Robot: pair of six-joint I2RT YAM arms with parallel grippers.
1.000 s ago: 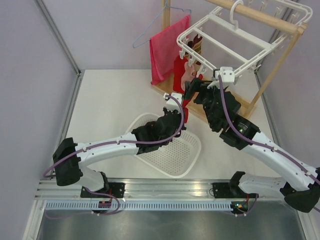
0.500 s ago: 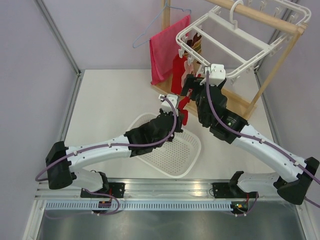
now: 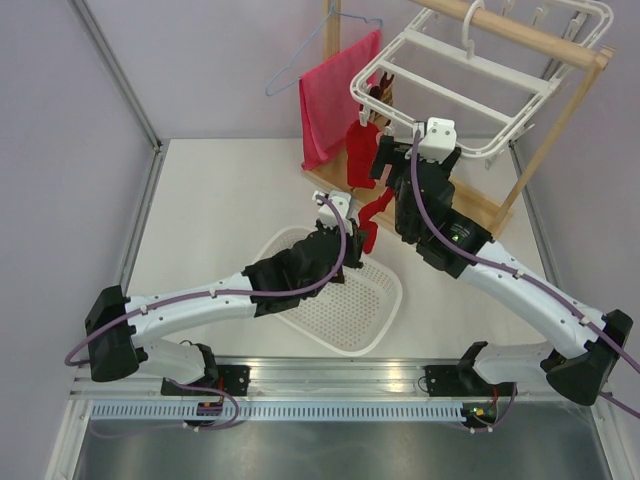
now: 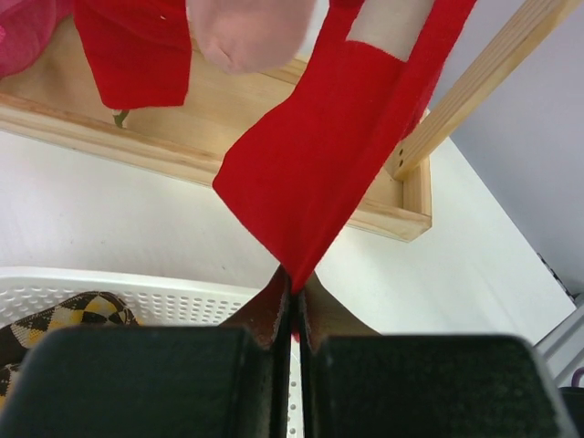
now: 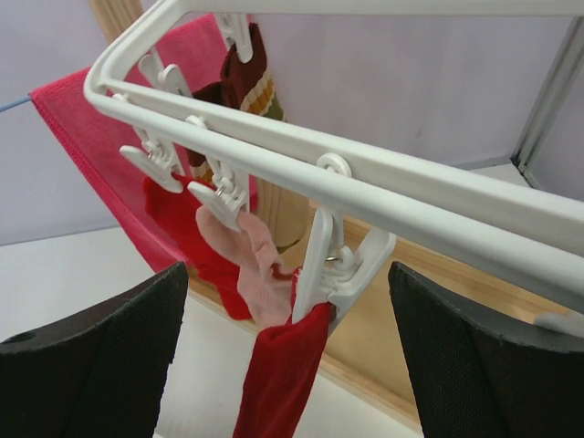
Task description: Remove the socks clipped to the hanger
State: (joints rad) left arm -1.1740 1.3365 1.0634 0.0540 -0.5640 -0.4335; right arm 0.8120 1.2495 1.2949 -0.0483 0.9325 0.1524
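Observation:
The white hanger (image 3: 470, 75) hangs from the wooden stand, its bar (image 5: 365, 173) crossing the right wrist view. A red sock (image 5: 278, 383) hangs from a white clip (image 5: 351, 260), which sits between the wide-apart fingers of my open right gripper (image 5: 285, 278). My left gripper (image 4: 294, 287) is shut on that red sock's (image 4: 319, 164) lower tip and holds it taut. A pale pink sock (image 5: 251, 269), a second red sock (image 5: 182, 214) and a striped sock (image 5: 246, 78) are clipped further along. An argyle sock (image 4: 55, 315) lies in the basket.
A white perforated basket (image 3: 370, 320) sits on the table under the left gripper. A red-pink towel (image 3: 335, 95) and a thin wire hanger (image 3: 300, 60) hang at the back. The wooden stand's base (image 4: 182, 155) and slanted post (image 3: 555, 120) lie close behind the socks.
My right gripper has moved toward the hanger's edge and now brackets the clip. The hanger frame has turned slightly. The left gripper has stayed shut on the red sock and drawn back slightly.

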